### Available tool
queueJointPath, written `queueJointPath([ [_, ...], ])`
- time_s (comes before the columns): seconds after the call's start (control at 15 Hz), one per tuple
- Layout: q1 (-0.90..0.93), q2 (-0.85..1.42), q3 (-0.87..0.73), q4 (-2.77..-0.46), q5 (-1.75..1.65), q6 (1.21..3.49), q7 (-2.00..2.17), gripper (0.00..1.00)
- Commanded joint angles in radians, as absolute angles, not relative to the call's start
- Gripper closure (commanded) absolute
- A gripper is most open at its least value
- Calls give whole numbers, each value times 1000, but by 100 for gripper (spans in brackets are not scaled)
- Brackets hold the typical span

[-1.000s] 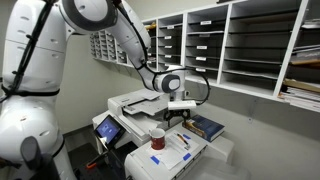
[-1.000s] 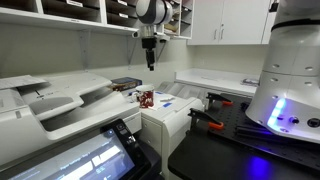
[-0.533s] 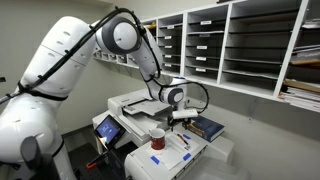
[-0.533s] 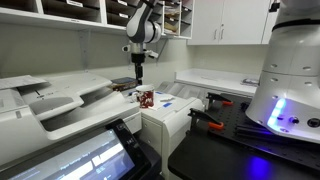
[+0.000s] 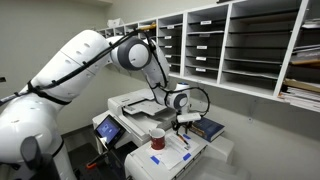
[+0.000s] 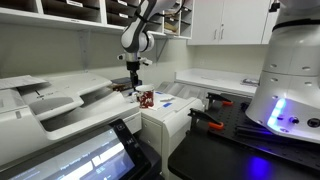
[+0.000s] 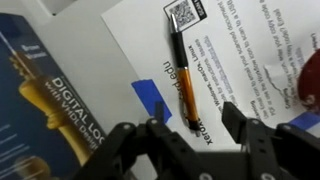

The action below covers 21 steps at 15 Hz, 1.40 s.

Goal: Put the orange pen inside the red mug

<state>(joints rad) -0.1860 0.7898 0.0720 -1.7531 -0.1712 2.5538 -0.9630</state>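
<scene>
The orange pen [image 7: 185, 80], thin with black ends, lies flat on a white printed sheet [image 7: 240, 50] in the wrist view. My gripper [image 7: 190, 125] is open, and its two black fingers straddle the pen's near end from above without touching it. The red mug [image 7: 310, 80] shows only as a red edge at the right of that view. In both exterior views the mug [image 5: 158, 135] [image 6: 145, 98] stands upright on a white box top, with the gripper [image 5: 181, 114] [image 6: 135, 80] hovering close beside it. The pen is too small to make out there.
A blue book [image 7: 50, 100] [image 5: 207, 127] lies just beside the sheet. A patch of blue tape [image 7: 155, 100] sits next to the pen. The white printer [image 5: 135, 103] [image 6: 60, 100] stands behind the box. Wall shelves [image 5: 250, 45] run above.
The arm has swung over and come down from well above the box to just over its top, close to the mug. The mug has not moved.
</scene>
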Motion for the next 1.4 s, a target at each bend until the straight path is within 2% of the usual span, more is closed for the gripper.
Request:
queueJointPath([
  [0.0, -181, 833, 80, -1685, -220, 2484, -989, 44],
  [0.07, -177, 841, 77, -1678, -231, 2480, -987, 46],
  [0.13, -177, 850, 78, -1668, -239, 2473, -990, 55],
  [0.27, -174, 867, 77, -1650, -250, 2465, -986, 46],
  [0.33, -175, 876, 78, -1642, -253, 2457, -988, 49],
  [0.4, -173, 883, 76, -1634, -257, 2449, -988, 63],
  [0.67, -170, 897, 74, -1616, -271, 2444, -997, 96],
  [0.73, -175, 896, 80, -1614, -270, 2443, -1004, 100],
  [0.87, -187, 879, 93, -1630, -259, 2438, -1021, 96],
  [1.33, -358, 686, 257, -1804, -81, 2351, -1314, 96],
])
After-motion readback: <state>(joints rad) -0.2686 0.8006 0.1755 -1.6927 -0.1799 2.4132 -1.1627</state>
